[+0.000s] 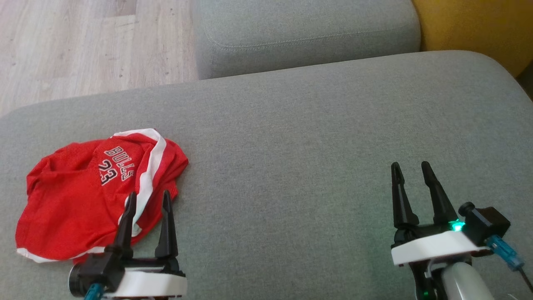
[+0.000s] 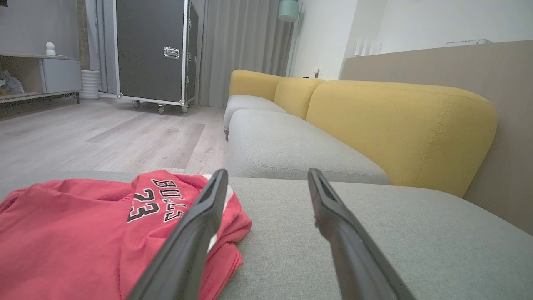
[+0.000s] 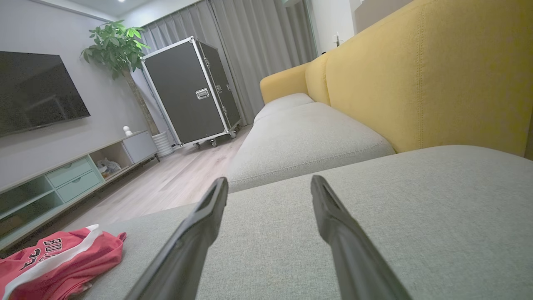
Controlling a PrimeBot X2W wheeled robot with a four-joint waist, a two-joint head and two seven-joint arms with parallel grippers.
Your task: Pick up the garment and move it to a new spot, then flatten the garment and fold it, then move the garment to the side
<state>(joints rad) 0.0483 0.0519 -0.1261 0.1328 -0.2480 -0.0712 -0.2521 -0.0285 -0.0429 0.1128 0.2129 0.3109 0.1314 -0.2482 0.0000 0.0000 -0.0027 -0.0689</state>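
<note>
A crumpled red mesh jersey [image 1: 83,196] with white trim and "BULLS 23" lettering lies at the head view's lower left on a grey fabric sofa cushion [image 1: 291,146]. The left gripper [image 1: 149,195], fingers apart, overlaps the jersey's right edge. The right gripper [image 1: 410,165], at lower right with its fingers also apart, is over bare cushion.

We see soft, even daylight on the sofa [image 1: 316,137]; shadows are faint. A green lamp [image 1: 457,226] glows at the base of the right fingers [image 1: 433,191]. Wrist views bow at the edges, and the left fingers [image 2: 195,233] blur close up.
</note>
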